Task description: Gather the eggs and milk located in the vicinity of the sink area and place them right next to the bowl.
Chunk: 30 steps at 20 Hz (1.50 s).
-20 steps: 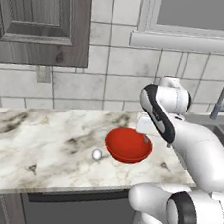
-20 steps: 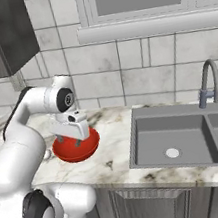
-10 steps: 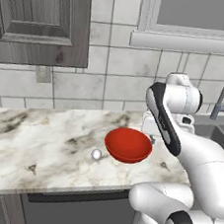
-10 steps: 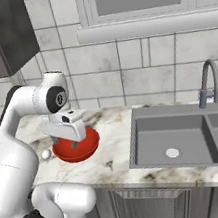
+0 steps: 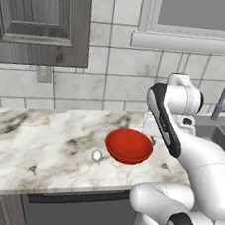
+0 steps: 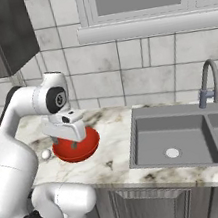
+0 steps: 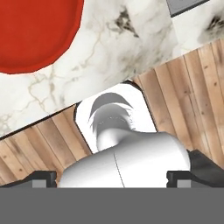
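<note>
Looking over the counter point(image 5: 41, 140), I see the bowl point(image 5: 129, 145) at 9 o'clock from the sink point(image 6: 187, 140); I see an egg beside the bowl, but no milk. The gripper point(image 6: 65, 142) hangs in front of the bowl, empty I judge; how wide, I cannot tell. An egg is fragile: I would pinch its middle gently.

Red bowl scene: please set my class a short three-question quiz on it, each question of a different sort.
1. True or false: the bowl sits inside the sink.
2. What lies on the counter close beside the bowl? A) a white egg B) a knife C) a plate
3. How many basins does the sink have?
Key: 1 false; 2 A; 3 two.
</note>
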Motion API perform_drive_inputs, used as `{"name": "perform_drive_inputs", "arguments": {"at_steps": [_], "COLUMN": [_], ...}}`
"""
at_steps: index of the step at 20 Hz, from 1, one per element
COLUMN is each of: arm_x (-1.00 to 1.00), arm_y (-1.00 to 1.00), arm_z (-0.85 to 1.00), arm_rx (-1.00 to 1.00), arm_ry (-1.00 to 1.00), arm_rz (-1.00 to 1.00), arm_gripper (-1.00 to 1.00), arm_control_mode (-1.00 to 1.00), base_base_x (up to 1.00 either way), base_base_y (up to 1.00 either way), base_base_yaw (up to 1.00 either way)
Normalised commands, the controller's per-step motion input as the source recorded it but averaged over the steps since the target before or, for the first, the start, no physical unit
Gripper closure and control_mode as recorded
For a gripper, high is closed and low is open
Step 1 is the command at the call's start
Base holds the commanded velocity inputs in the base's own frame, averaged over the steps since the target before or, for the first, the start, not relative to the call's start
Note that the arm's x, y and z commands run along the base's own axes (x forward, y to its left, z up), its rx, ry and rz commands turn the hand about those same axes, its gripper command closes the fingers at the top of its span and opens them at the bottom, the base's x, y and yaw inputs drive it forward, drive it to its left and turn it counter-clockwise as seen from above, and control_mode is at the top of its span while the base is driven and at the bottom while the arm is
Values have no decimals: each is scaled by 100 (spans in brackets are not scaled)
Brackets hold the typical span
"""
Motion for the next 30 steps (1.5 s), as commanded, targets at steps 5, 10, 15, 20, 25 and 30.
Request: {"name": "perform_drive_inputs", "arguments": {"at_steps": [5,10,15,20,25,30], "arm_x": [0,0,0,0,0,0], "arm_y": [-7,0,0,0,0,0], "arm_z": [-1,0,0,0,0,0], "arm_rx": [0,0,0,0,0,0], "arm_ry": [0,0,0,0,0,0], "arm_rz": [0,0,0,0,0,0], "arm_gripper": [-100,-100,-100,-100,-100,-100], "arm_control_mode": [100,100,100,100,100,100], "base_base_x": [0,0,0,0,2,14], "base_base_y": [-70,-99,-100,-92,-83,-67], "base_base_yaw": [0,0,0,0,0,0]}}
